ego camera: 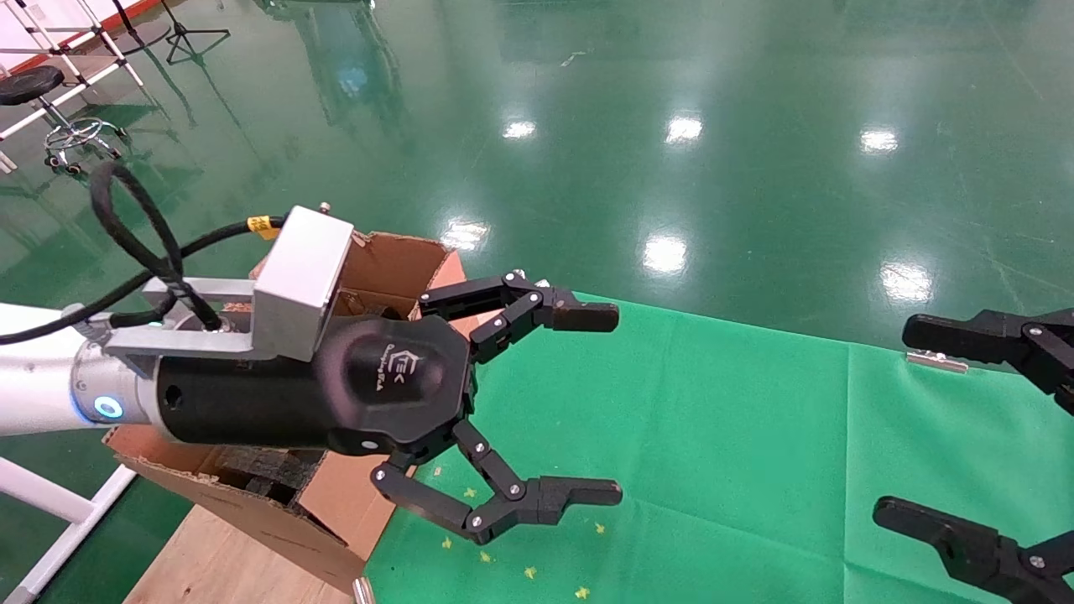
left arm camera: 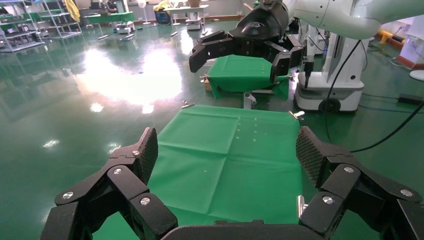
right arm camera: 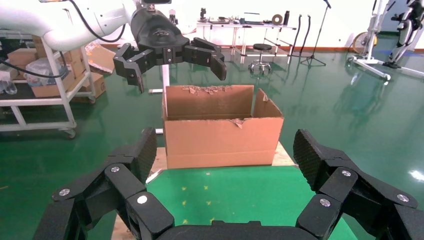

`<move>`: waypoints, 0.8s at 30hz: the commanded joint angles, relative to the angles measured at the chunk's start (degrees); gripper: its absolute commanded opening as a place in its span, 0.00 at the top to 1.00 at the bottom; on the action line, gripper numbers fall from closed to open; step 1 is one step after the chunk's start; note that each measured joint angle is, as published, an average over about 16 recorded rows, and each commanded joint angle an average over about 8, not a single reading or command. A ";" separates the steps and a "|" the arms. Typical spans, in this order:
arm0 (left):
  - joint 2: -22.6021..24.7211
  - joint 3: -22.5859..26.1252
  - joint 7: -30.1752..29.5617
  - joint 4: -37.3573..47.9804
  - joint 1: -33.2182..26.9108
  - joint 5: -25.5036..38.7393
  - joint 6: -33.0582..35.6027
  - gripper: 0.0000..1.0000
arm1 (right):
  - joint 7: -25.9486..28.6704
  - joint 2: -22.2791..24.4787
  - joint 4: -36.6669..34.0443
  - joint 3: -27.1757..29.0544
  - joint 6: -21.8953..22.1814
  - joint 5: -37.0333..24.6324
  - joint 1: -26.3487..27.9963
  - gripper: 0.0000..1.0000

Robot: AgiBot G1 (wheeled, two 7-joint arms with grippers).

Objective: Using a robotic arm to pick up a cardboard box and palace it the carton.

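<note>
The left gripper [ego camera: 617, 403] hangs in the air with its two black fingers spread wide, and nothing is between them. It sits at the end of the white arm [ego camera: 33, 377], which has a blue ring glowing near the wrist. The gripper is just past the carton [ego camera: 336, 512], out over the green cloth [ego camera: 713, 436]. The carton stands at the left edge of the cloth, with torn rims and black foam [ego camera: 268, 470] inside it. From the right wrist view, the carton [right arm camera: 220, 135] looks open at the top, and the left gripper [right arm camera: 172, 65] floats above it. The right gripper [ego camera: 889, 424] is at the right side of the cloth, also spread wide and holding nothing. I cannot see the small box anywhere.
</note>
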 commanded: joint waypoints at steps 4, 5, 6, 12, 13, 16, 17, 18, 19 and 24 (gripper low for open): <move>0.02 0.02 -0.02 0.03 -0.03 0.02 -0.02 0.00 | 0.00 0.00 0.00 0.00 0.00 0.00 0.00 0.00; 0.02 0.03 -0.02 0.03 -0.04 0.03 -0.02 0.00 | 0.00 0.00 0.00 0.00 0.00 0.00 0.00 0.00; 0.02 0.03 -0.02 0.04 -0.04 0.03 -0.03 0.00 | 0.00 0.00 0.00 0.00 0.00 0.00 0.00 0.00; 0.02 0.05 -0.03 0.06 -0.06 0.05 -0.04 0.00 | 0.00 0.00 0.00 0.00 0.00 0.00 0.00 0.00; 0.02 0.06 -0.04 0.06 -0.06 0.05 -0.04 0.00 | 0.00 0.00 0.00 0.00 0.00 0.00 0.00 0.00; 0.02 0.07 -0.04 0.08 -0.07 0.06 -0.04 0.00 | 0.00 0.00 0.00 0.00 0.00 0.00 0.00 0.00; 0.02 0.07 -0.04 0.08 -0.07 0.07 -0.04 0.00 | 0.00 0.00 0.00 0.00 0.00 -0.01 0.00 0.00; 0.02 0.08 -0.04 0.08 -0.08 0.07 -0.04 0.00 | 0.00 0.00 0.00 0.00 0.00 -0.01 0.00 0.00; 0.02 0.08 -0.04 0.09 -0.08 0.07 -0.04 0.00 | 0.00 0.00 0.00 0.00 0.00 -0.01 0.00 0.00; 0.02 0.10 -0.04 0.10 -0.09 0.09 -0.04 0.00 | 0.00 0.00 0.00 0.00 0.00 -0.01 0.00 0.00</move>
